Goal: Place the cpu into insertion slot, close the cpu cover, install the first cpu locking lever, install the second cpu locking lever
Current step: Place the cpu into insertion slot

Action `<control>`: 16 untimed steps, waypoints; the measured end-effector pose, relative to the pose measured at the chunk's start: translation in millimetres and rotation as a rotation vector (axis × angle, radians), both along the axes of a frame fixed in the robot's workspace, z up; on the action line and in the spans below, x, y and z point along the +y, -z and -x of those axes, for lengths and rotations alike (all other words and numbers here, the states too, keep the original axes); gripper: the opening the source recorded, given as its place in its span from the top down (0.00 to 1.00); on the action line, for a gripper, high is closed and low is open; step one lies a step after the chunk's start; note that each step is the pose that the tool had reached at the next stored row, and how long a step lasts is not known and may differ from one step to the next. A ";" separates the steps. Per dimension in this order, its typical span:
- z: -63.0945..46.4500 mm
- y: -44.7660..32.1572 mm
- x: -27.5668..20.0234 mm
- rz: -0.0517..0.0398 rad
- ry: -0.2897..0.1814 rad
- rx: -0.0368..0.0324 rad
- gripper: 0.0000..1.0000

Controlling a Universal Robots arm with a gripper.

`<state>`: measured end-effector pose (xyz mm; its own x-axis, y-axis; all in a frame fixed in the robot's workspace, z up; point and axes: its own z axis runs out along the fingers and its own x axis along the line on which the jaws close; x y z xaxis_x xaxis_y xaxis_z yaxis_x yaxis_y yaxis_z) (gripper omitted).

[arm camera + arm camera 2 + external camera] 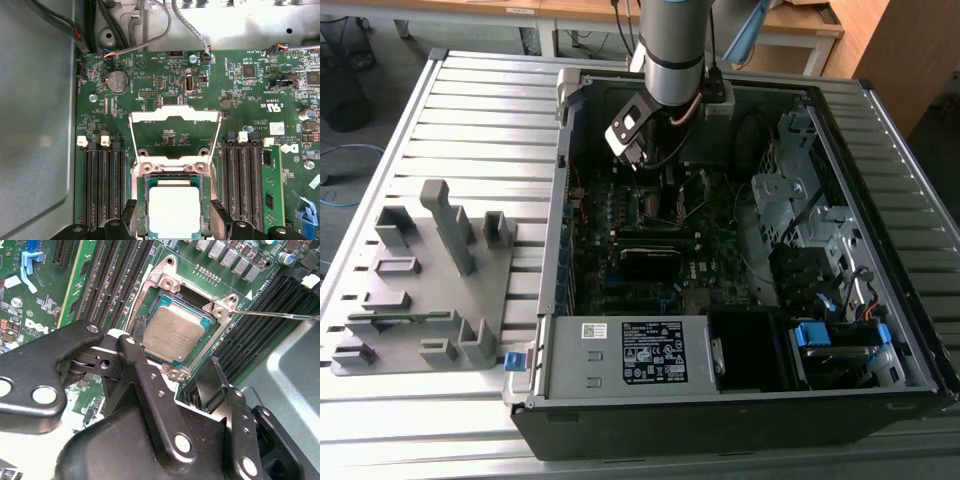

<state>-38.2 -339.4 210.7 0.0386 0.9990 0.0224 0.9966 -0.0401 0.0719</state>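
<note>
1. While the gripper (170, 357) hangs low over the board, its own black linkage blocks the near edge of the insertion slot (172, 296) in the second wrist view. In the exterior view its tips are lost against the dark motherboard.
2. Fingers (145, 375) are spread wide with nothing pinched, one on either side of the socket.
3. And the cpu (175, 332) is down, lying flat inside the slot, silver top up. The first wrist view's edge cuts part of it off.
4. The setting is an open computer case (620, 355) lying on a slatted metal table (470, 110). A grey fixture (430, 290) sits on the exterior view's left, with wooden furniture (885, 50) behind.
5. The first wrist view gives us the cpu cover (142, 119), raised open beyond the socket, green board showing through its cut-out. The second wrist view offers a thin metal rod (280, 315) running from the socket's corner across the long black slots (250, 340).
</note>
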 end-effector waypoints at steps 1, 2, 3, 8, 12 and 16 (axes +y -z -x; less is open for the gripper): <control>0.0 0.0 0.0 0.0000 0.000 0.0000 0.33; 0.0 0.0 0.0 0.0000 0.000 0.0000 0.33; 0.0 -0.1 0.0 0.0000 0.000 0.0000 0.33; 0.0 -0.5 0.0 0.0000 0.000 0.0000 0.33; 0.0 -1.3 0.0 0.0003 0.000 0.0002 0.33; 0.0 -1.4 0.0 -0.0001 0.000 0.0000 0.33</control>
<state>-38.2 -339.4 212.1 0.0386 0.9990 0.0225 0.9966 -0.0401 0.0720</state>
